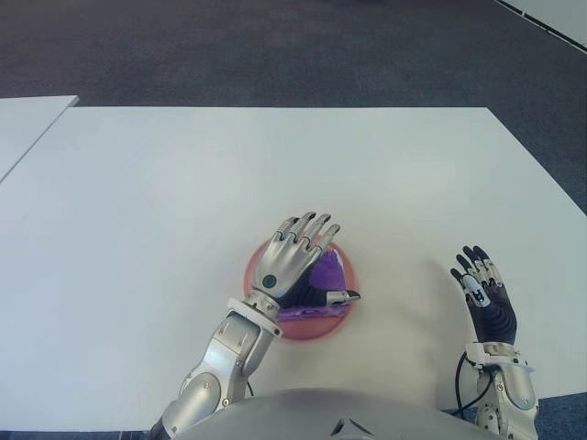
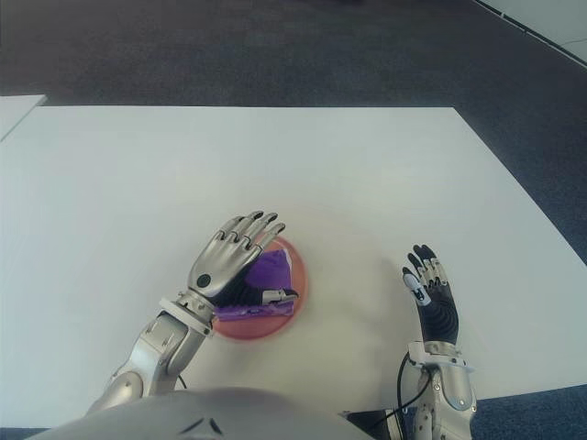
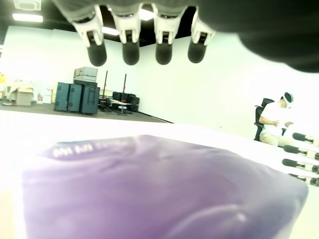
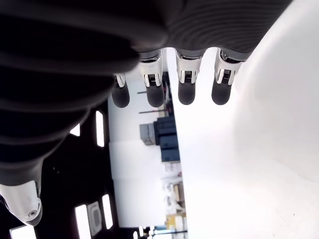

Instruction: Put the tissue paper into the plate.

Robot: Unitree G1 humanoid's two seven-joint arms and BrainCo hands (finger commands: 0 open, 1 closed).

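Observation:
A purple pack of tissue paper [image 1: 329,272] lies in the pink plate [image 1: 253,267] near the table's front edge. My left hand [image 1: 299,256] is directly over it, fingers straight and spread, thumb stretched along the pack's near side. In the left wrist view the fingertips [image 3: 130,52] stand apart from the pack [image 3: 159,189], so the hand is open and not clasping it. The hand hides much of the plate and pack. My right hand [image 1: 483,291] shows to the right of the plate, open, fingers extended, holding nothing.
The white table [image 1: 275,165] stretches wide behind and to both sides of the plate. A second white table [image 1: 23,124] adjoins at the far left. Dark carpet lies beyond. A seated person [image 3: 276,117] shows far off in the left wrist view.

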